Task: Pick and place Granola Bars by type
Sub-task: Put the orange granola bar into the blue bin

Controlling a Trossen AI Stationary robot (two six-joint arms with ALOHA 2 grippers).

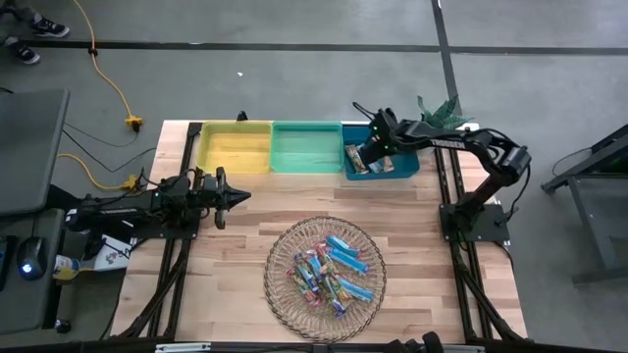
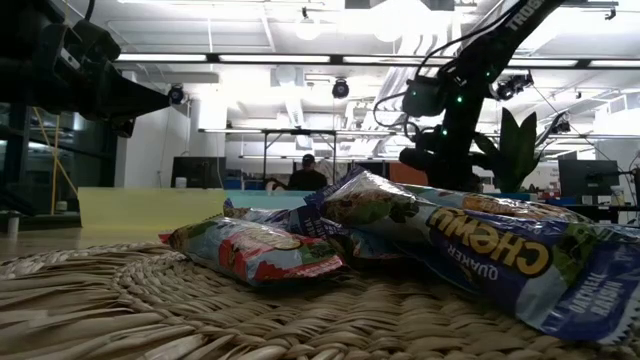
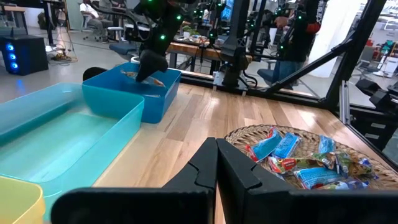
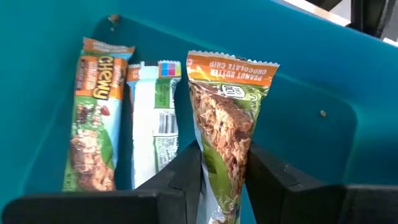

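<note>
My right gripper [image 1: 365,157] reaches down into the blue bin [image 1: 404,167] at the table's far right and is shut on a granola bar [image 4: 227,106] in an orange and green wrapper. Two more bars lie flat on the bin floor beside it: an orange and green one [image 4: 93,118] and one with its white back up [image 4: 155,118]. Several blue, pink and tan bars fill the round woven basket [image 1: 280,294] near the front edge. My left gripper [image 1: 240,196] hovers shut over the table's left side, pointing level toward the right. My right gripper pinches the orange and green bar between its two fingers across the bar's width [image 4: 224,146], toward its near end. The fingers slant down into the bin from the table's right. The bar runs on past the fingertips, its crimped end [image 4: 233,65] toward the bin floor; whether that end touches it, I cannot tell.
A yellow bin [image 1: 235,147] and a green bin [image 1: 306,147] stand in a row left of the blue one along the far edge. Bare wood lies between the bins and the basket. A person sits in the room beyond the table [image 2: 307,175].
</note>
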